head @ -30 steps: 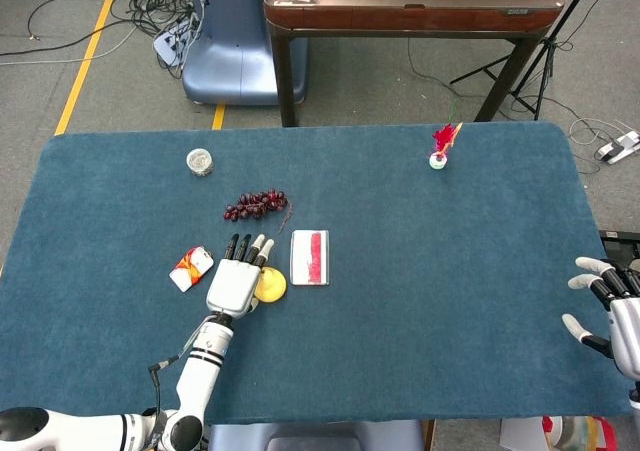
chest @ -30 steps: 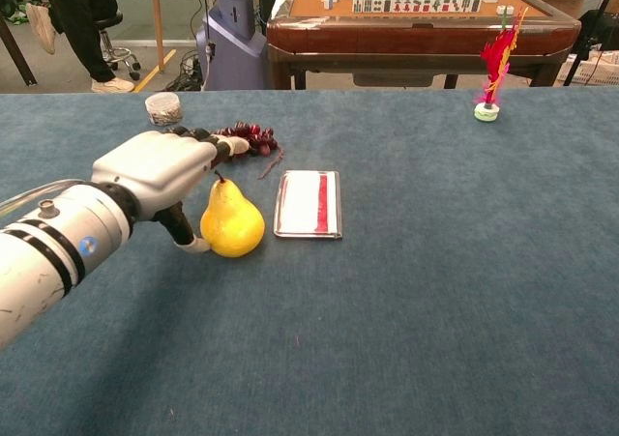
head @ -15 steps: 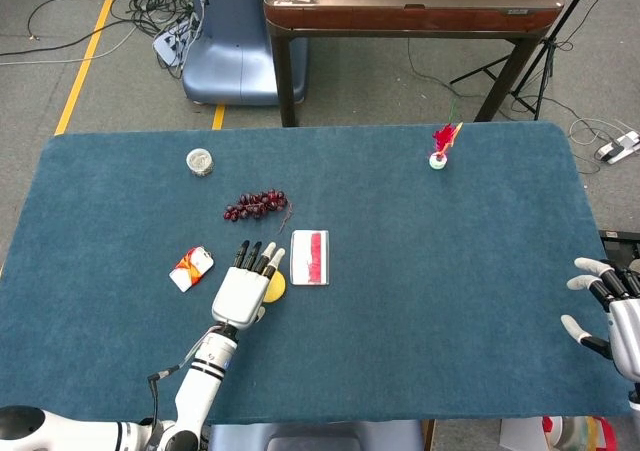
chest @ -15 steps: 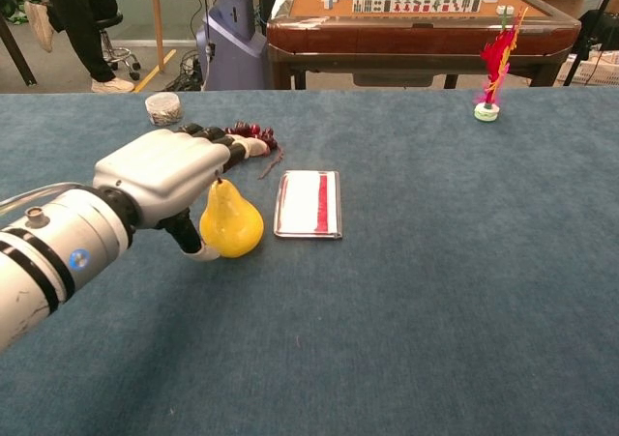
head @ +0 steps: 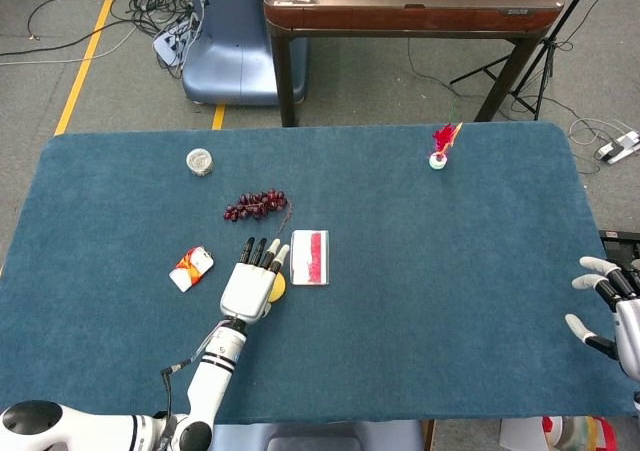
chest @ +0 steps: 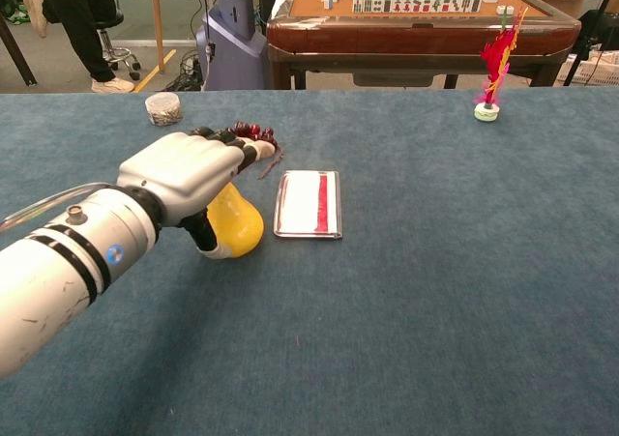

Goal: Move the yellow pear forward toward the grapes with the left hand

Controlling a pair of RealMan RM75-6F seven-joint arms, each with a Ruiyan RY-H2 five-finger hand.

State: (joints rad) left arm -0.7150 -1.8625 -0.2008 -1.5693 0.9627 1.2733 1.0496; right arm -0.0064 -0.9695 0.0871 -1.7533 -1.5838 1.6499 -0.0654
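The yellow pear (head: 277,287) (chest: 240,225) stands on the blue table, mostly covered by my left hand (head: 250,283) (chest: 189,170). The hand lies over the pear's top with its fingers stretched forward, and the thumb hooks against the pear's lower left side. The dark grapes (head: 256,204) (chest: 259,132) lie a short way beyond the fingertips. My right hand (head: 612,306) hovers at the table's right edge with fingers apart, holding nothing; the chest view does not show it.
A white flat pack with a red stripe (head: 309,257) (chest: 308,203) lies just right of the pear. A red-and-white packet (head: 191,268) sits to the left. A small jar (head: 200,161) and a red feather shuttlecock (head: 441,146) stand farther back.
My left hand has slid right over the pear, covering its top, with the thumb now against its base. The pear stays about where it was. The right hand is still.
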